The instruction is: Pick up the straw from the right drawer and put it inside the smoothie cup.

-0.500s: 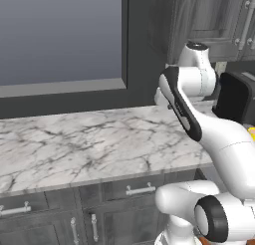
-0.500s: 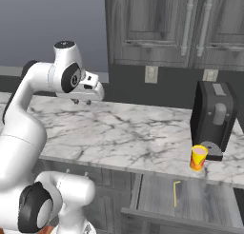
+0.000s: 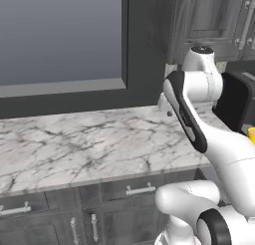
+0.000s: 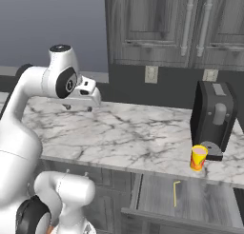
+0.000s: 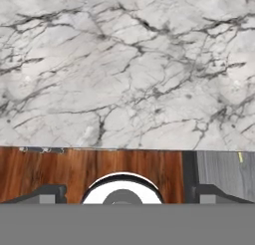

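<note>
A: What does the robot need to get right at this stage?

B: Judging by the layout, it is at the reach toward the straw [image 4: 175, 192]. The hand [image 4: 78, 106] sits in the left half of the right base view, raised above the marble surface [image 4: 138, 133], with its jaws spread wide and nothing between them. It would do well to swing across to the right and drop low into the right drawer [image 4: 200, 199], keeping the jaws wide until they straddle the stick. The straw is very thin and lies flat on the drawer floor, so the tips must come almost to the floor, crossing the straw's length, before closing.

A: And where does the straw lie relative to the hand?

B: Well apart from it. In the right base view the straw is at lower right of centre, inside the open drawer, far right of and below the hand. The smoothie cup [image 4: 198, 157] stands on the surface just above the straw, touching the foot of the black appliance [image 4: 212, 119]. In the hand view, a short yellow sliver [image 5: 241, 157] shows at the right edge, likely the straw.
</note>
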